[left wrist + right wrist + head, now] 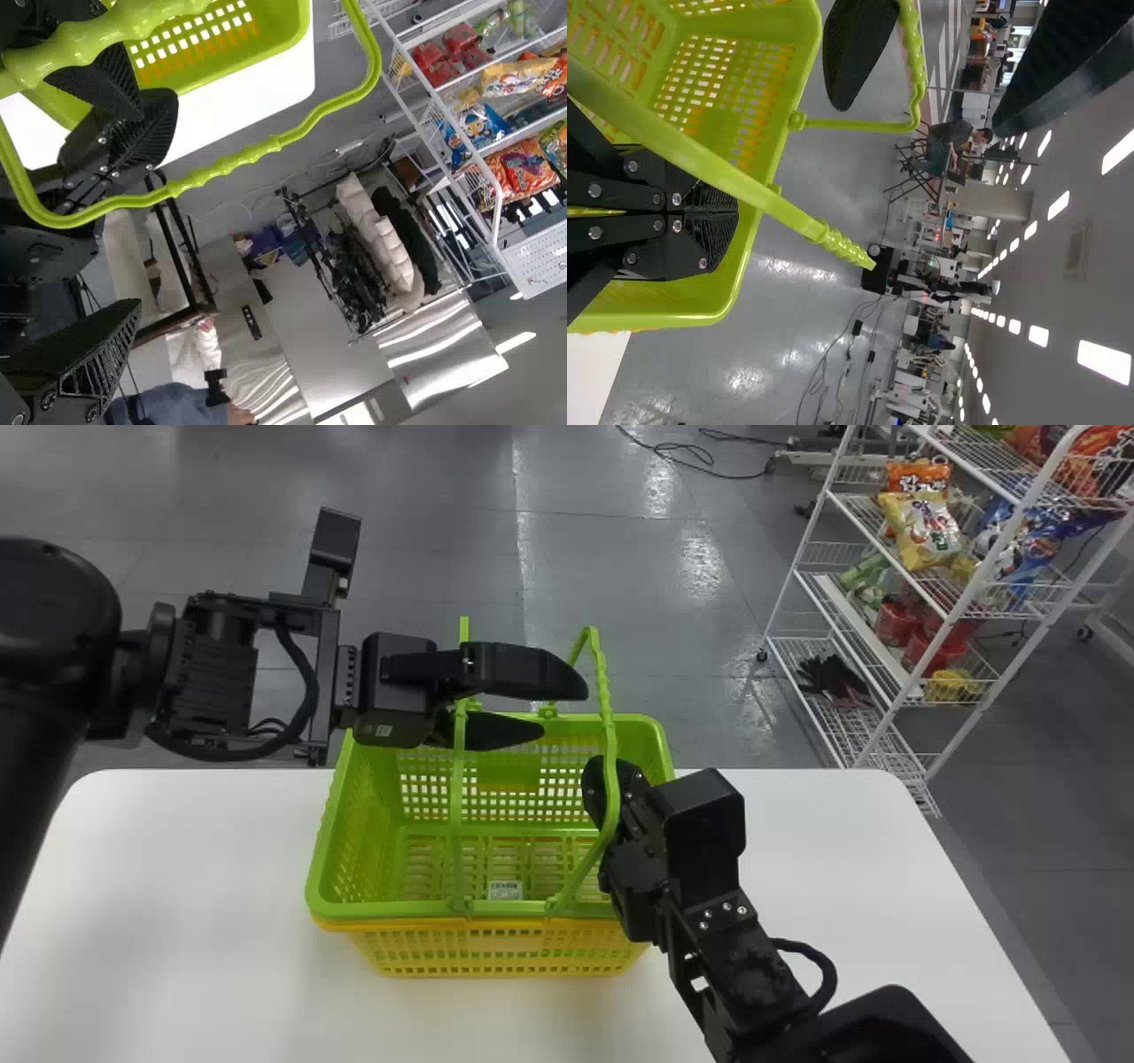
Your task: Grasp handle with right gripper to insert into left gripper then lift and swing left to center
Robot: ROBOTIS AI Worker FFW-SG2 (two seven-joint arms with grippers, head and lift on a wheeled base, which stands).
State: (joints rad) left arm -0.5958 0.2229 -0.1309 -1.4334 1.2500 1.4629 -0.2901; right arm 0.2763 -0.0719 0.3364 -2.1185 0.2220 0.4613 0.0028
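1. L gripper (pixel 564 710): fingers wide apart, over the basket's far part, w/ the L handle (pixel 458 806) btwn them (not pinched, as far as shows).
2. R gripper (pixel 595 769): fingers together, tips meeting, nothing seen btwn the tips; the R handle (pixel 611 788) crosses in front of them (contact: can't tell).
3. Basket (pixel 657 735): on the white table (pixel 177 957), mid-width; bright green w/ yellow lower part, slotted mesh sides, small white label (pixel 505 890) on the floor inside.
4. Both handles: thin green loops w/ wavy grips, up off the rim.
5. Long axis of basket runs L–R across the table; handle grips run near–far, i.e. crosswise to it. L handle approx. upright, R handle tilted out to the R.
6. L fingers point to the robot's R; R fingers point away & to the L (roughly diagonal).
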